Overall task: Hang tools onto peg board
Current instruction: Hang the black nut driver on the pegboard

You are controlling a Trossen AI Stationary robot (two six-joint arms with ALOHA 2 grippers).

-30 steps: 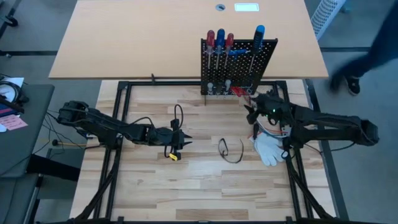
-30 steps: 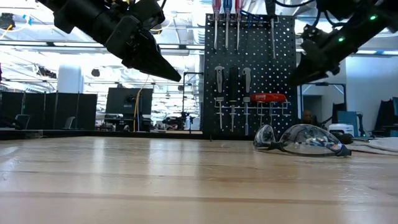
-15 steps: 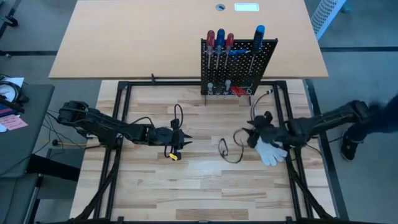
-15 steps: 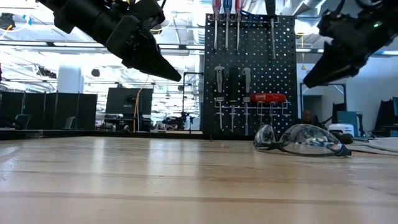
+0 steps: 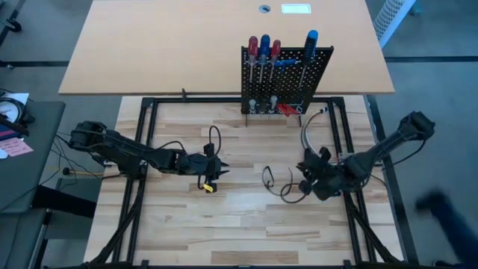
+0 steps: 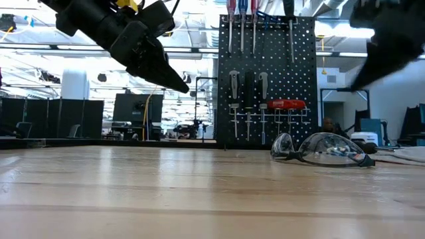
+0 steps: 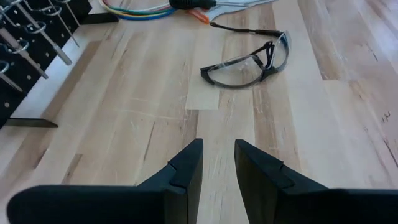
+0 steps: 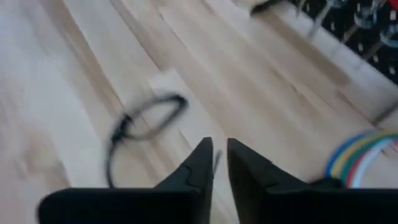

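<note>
The black peg board (image 5: 286,75) stands upright at the table's far side. Screwdrivers with red and blue handles (image 5: 265,48) hang along its top, and a red-handled tool (image 6: 285,104) hangs lower among steel tools in the ring row. My left gripper (image 7: 219,152) hovers left of centre, above the wood. Its fingers are a little apart, with nothing between them. My right gripper (image 8: 219,149) hovers right of centre, beside the safety glasses (image 5: 278,181). Its fingers are nearly together and empty.
Clear safety glasses (image 6: 322,149) with a dark strap lie on the wood between the two grippers. A white glove (image 6: 405,156) and a bundle of coloured cables (image 8: 354,155) lie at the right, partly under my right arm. A tan tabletop (image 5: 164,45) lies beyond the peg board.
My right gripper has swung away from the peg board toward the table's near edge. It has passed over the glove, turned as it went, and now hovers by the glasses with its fingers drawn closer together. The tools and the glasses have stayed put.
</note>
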